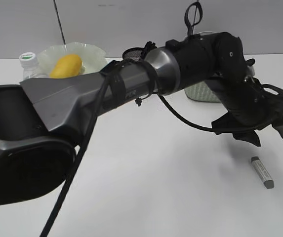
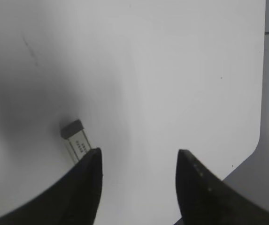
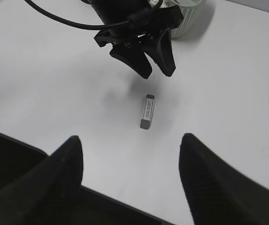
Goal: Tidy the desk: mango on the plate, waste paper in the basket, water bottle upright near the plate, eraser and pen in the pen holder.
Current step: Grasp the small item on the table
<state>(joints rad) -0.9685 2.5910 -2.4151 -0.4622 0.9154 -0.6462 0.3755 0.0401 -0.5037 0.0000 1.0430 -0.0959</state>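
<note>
Left tool (image 1: 260, 131) hovers above the eraser (image 1: 262, 173), jaws parted, gripping nothing, poised to straddle it. Eraser lies flat on bench (image 1: 171, 192). Right tool (image 3: 129, 178) open, empty, held back. Mango (image 1: 66, 65) sits on plate (image 1: 94, 52).

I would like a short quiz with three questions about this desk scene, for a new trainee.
1. True or false: the mango lies on the plate.
2. Which pincer hangs above the eraser?
A. the left pincer
B. the right pincer
C. neither
3. Fill in: the eraser lies flat on the ____, and nothing holds it.

Key:
1. True. The yellow fruit sits in the wavy green dish, beside the water bottle.
2. A. The left arm reaches across, and its open jaws stand above the eraser without touching it.
3. desk.
</note>
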